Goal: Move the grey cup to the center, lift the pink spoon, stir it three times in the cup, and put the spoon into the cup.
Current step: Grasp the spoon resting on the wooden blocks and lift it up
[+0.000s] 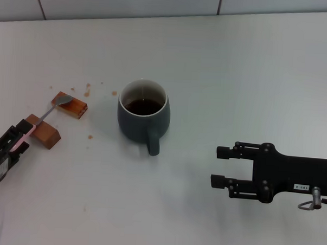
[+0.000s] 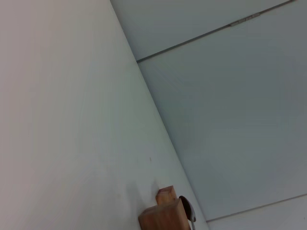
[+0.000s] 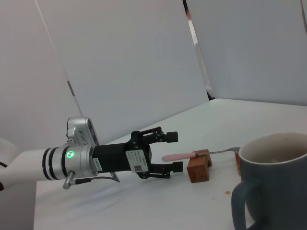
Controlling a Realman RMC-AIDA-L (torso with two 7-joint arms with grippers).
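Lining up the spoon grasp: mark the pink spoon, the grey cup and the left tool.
pink spoon [image 1: 46, 116], head view, metal shaft.
grey cup [image 1: 137, 127], head view, outer wall.
left tool [image 3: 173, 152], right wrist view, between fingertips.

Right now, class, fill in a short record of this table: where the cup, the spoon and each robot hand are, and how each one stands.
cup: grey cup upright mid-table, dark liquid inside, handle facing the robot
spoon: pink spoon bridging two brown blocks, left of the cup
left hand: left hand open, at the spoon's pink end, fingers either side of it
right hand: right hand open, right of the cup, holding nothing
table: white table, brown crumbs near the blocks
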